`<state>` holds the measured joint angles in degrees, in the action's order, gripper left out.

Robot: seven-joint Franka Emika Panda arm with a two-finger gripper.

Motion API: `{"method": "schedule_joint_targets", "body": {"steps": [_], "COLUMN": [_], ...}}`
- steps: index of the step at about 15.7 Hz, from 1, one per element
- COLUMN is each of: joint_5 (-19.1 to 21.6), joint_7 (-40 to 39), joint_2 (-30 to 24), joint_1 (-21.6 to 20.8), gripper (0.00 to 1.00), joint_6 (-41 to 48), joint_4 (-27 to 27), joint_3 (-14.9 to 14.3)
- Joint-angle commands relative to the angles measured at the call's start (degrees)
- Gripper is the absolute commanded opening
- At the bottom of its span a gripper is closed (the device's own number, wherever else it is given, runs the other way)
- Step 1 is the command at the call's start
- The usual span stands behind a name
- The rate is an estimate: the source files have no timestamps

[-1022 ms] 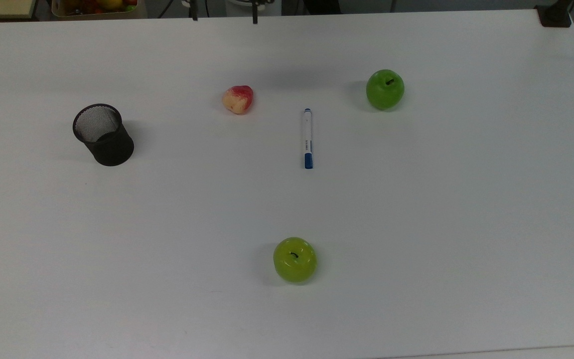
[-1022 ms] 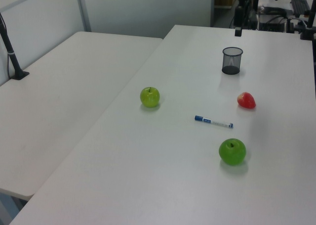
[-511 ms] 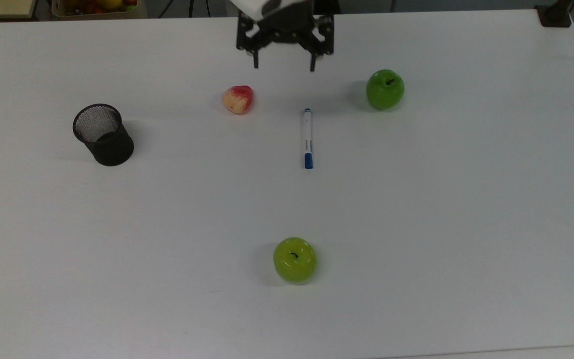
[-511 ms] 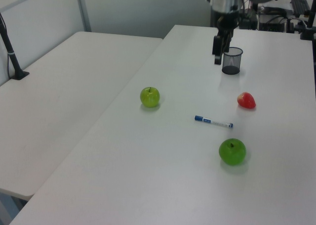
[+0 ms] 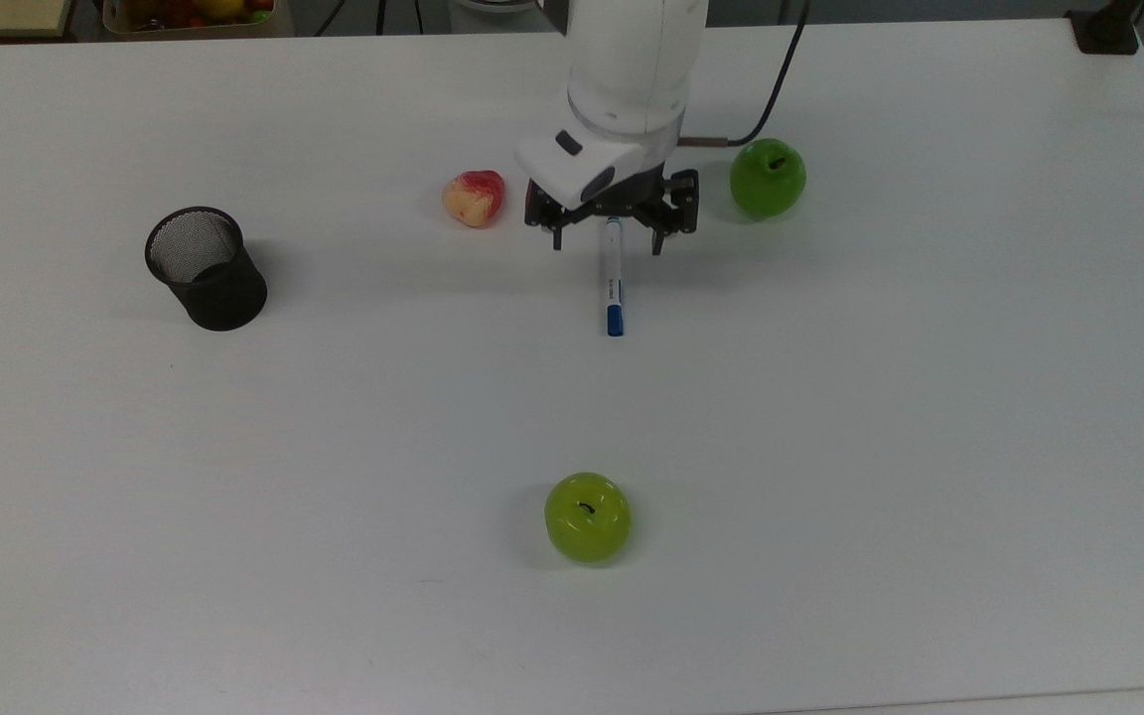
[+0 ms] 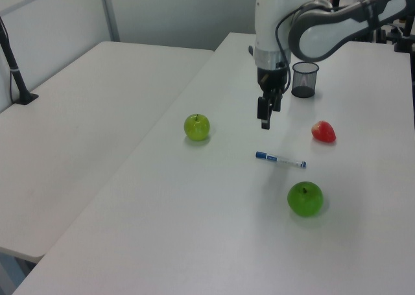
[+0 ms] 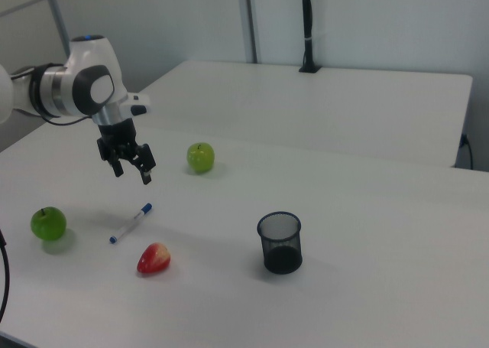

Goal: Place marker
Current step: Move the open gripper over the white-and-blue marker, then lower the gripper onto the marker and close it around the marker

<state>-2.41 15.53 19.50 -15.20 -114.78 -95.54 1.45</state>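
Over the preceding second the arm came in from the table's far edge, and at inspection the gripper (image 5: 605,241) hung in the air over the marker (image 5: 613,282). In the top view the marker showed between its fingers; the right view showed the gripper (image 7: 131,167) well above the tabletop, clear of the marker (image 7: 131,222). The fingers stood spread wide and held nothing.

The marker lay flat on the white table (image 5: 890,417), unmoved, between the red-and-cream toy fruit (image 5: 475,198) and the darker green apple (image 5: 768,178), its blue cap pointing toward the yellow-green apple (image 5: 588,516). The black mesh pen cup (image 5: 205,268) stood upright and well apart, toward the top view's left.

Judgement: this was the approach to a pick; descent and closure were not yet made. The cup was the likely destination, though the task did not name one.

In the top view the arm's body left the marker's tail end in view. In the left view the gripper (image 6: 266,114) appeared edge-on, so finger spread could not be read there.
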Motion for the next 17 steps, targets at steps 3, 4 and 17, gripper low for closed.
{"method": "schedule_joint_targets", "body": {"steps": [3,4,17], "joint_5": [-0.8,-0.8,-3.7], "joint_7": [1.0,1.0,2.8], "joint_2": [4.0,4.2,9.0], "joint_1": [-1.9,-2.0,-2.0], "gripper": [1.0,1.0,0.88], "joint_6": [-2.6,-3.2,-8.6], "joint_4": [0.1,0.0,-1.0], "joint_3": [-0.5,-0.5,-0.5]}}
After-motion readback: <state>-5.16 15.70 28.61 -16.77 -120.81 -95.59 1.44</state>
